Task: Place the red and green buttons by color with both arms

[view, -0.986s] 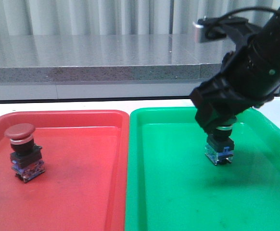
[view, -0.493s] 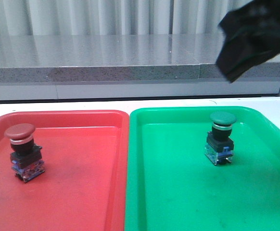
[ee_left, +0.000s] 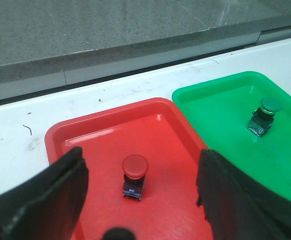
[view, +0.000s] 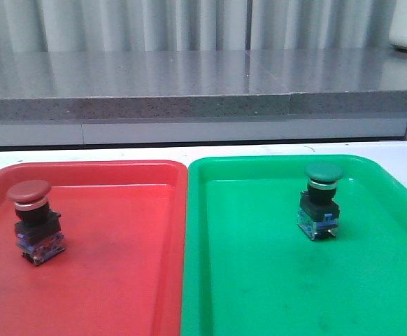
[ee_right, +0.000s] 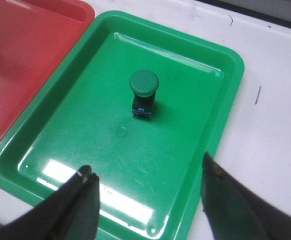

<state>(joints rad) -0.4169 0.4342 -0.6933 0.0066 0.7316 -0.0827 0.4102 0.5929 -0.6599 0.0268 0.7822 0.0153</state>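
Now both buttons stand upright in matching trays: the red button in the red tray, the green button in the green tray. By our judgement the sorting is done and only the retreat remains.

Our left gripper hangs high with its jaws spread wide and nothing between them; the red button sits well below, roughly between the two fingers. Our right gripper is likewise spread wide and empty, well above the green tray, with the green button below and ahead of the gap between its fingers.

To finish well, we should lift both arms straight up and away, jaws held wide, so that no finger clips a cap and tips a button. Neither button should need any nudge, since each already stands squarely on its base.

A second ago the right gripper was down on the green button, covering its cap in the front view. Half a second ago it had risen to the upper right corner. Now the front view shows no arm at all, and neither button has shifted.
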